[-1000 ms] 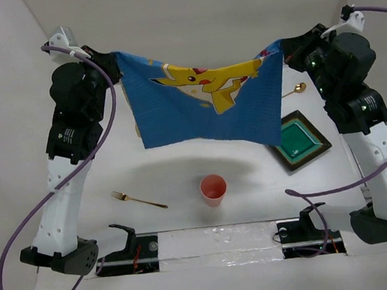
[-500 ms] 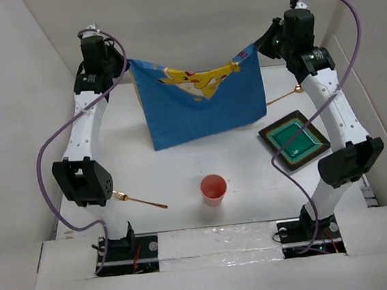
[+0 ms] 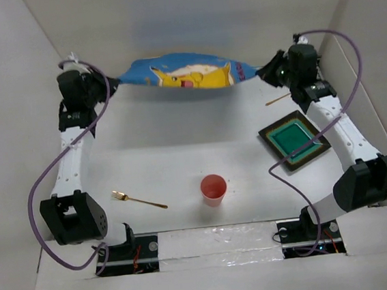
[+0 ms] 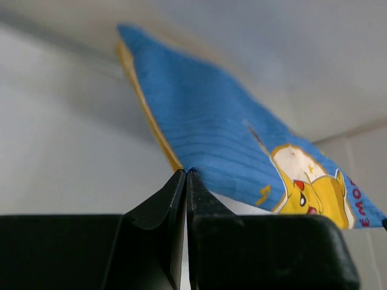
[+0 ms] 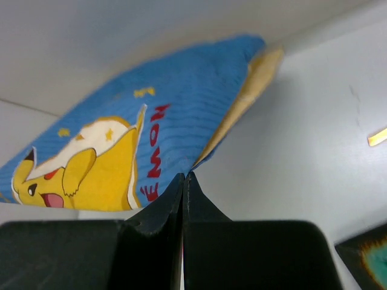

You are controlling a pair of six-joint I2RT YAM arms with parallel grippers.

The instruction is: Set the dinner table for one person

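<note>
A blue cartoon-printed placemat (image 3: pixel 183 74) hangs stretched between my two grippers, over the far part of the white dinner table (image 3: pixel 180 146). My left gripper (image 3: pixel 108 81) is shut on its left corner; the mat (image 4: pixel 230 139) shows pinched in the left wrist view, at the closed gripper (image 4: pixel 186 173). My right gripper (image 3: pixel 263 73) is shut on its right corner, and the mat (image 5: pixel 121 139) is pinched at the closed gripper (image 5: pixel 183 175). A gold fork (image 3: pixel 138 199), a pink cup (image 3: pixel 213 189), a green square plate (image 3: pixel 295 139) and a gold spoon (image 3: pixel 278 98) lie on the table.
White walls enclose the table on the left, back and right. The arm bases stand at the near edge. The spoon's handle tip (image 5: pixel 377 136) shows at the right edge of the right wrist view.
Both arms have swung the placemat toward the back of the table. It hung down like a curtain before; now it is stretched nearly flat and foreshortened at the far side.
</note>
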